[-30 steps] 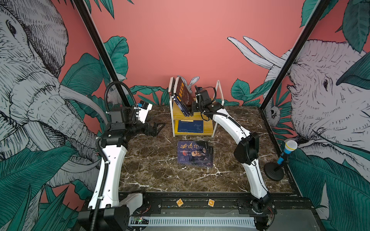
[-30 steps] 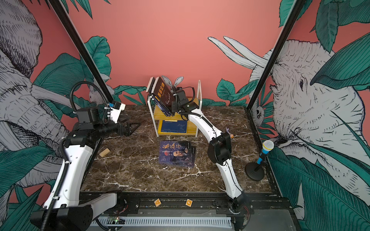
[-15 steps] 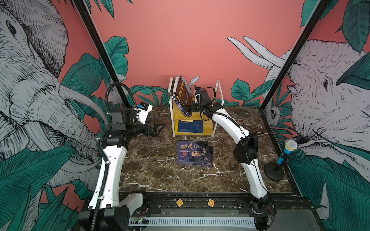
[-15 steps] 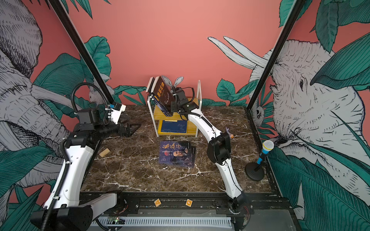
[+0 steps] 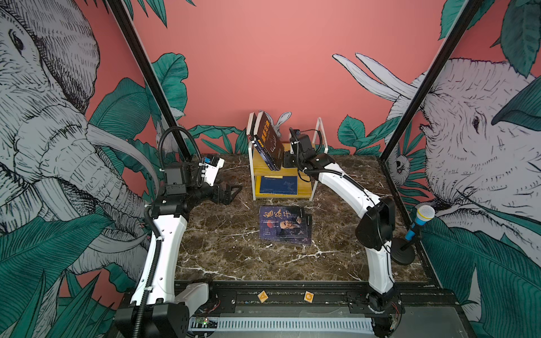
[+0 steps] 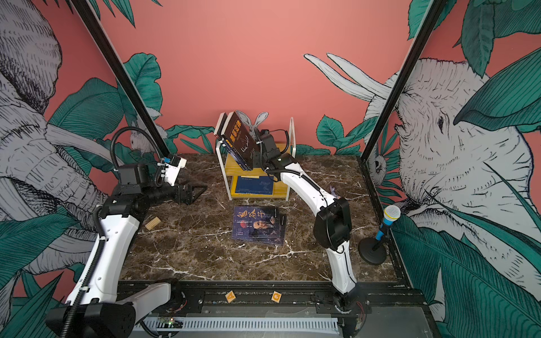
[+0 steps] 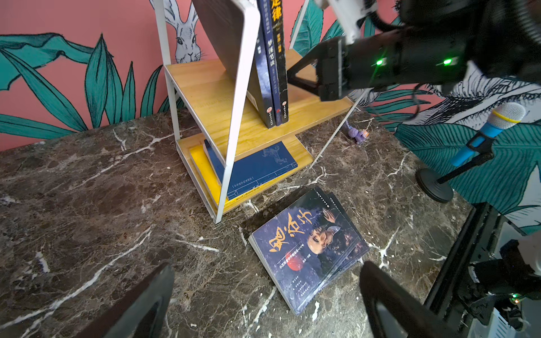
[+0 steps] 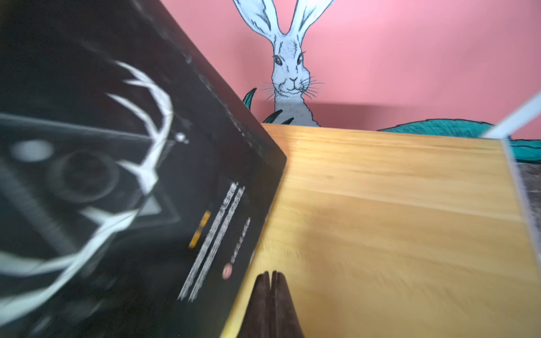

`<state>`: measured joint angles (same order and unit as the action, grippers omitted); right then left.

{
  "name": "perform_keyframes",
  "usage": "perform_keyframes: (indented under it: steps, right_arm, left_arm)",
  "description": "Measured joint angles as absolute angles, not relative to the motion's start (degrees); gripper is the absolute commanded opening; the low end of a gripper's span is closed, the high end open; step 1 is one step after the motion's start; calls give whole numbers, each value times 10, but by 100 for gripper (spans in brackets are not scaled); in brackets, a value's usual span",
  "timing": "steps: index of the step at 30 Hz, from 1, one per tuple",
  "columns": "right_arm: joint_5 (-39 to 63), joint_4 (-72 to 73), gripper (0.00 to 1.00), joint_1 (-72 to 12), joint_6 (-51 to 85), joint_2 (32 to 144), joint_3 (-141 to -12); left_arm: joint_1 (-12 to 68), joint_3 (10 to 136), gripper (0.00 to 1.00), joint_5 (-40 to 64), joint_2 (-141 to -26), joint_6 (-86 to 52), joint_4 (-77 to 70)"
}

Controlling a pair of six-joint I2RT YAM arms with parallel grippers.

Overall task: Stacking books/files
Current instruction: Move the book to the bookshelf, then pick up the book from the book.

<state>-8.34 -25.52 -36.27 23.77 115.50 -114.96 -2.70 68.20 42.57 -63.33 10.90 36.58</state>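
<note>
Three books (image 5: 268,140) lean to the left on the top board of a small wooden shelf (image 5: 251,175). The nearest one has a black cover with white antlers (image 8: 131,175). My right gripper (image 8: 270,275) is shut and empty, its tips on the top board (image 8: 395,219) right by this book's lower edge; both top views show the right gripper (image 6: 255,159) against the leaning books (image 6: 238,140). A stack of navy books with a bearded face (image 5: 285,224) lies flat on the table before the shelf. My left gripper (image 7: 266,272) hangs open above the table, left of the shelf.
A blue book (image 5: 278,185) lies on a yellow one on the lower board. A small wooden block (image 6: 152,224) lies at the table's left. A blue microphone on a round stand (image 6: 388,222) is at the right edge. Black frame posts rise at both back corners.
</note>
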Motion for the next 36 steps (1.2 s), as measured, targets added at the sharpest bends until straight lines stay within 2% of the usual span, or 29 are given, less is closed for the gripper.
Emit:
perform_keyframes:
  steps: [6,11,16,20,26,31,36]
  right_arm:
    - [-96,-213,0,-389,229,1000,-1009]
    - [-103,-185,8,-412,231,865,-870]
    - [-109,-170,15,-419,254,785,-763]
    - [-114,-156,25,-424,273,722,-654]
    - [-125,-110,37,-428,281,650,-509]
    - [-127,-63,38,-428,311,642,-417]
    - [-115,-11,38,-428,364,686,-366]
  left_arm:
    - [-27,606,100,426,-615,48,303]
    - [-27,511,99,426,-602,-57,205]
    - [-22,425,99,422,-602,-166,106]
    - [13,389,99,409,-602,-182,71]
    - [107,422,92,393,-621,-49,107]
    - [183,506,90,348,-663,179,208]
    - [262,550,91,271,-683,387,279]
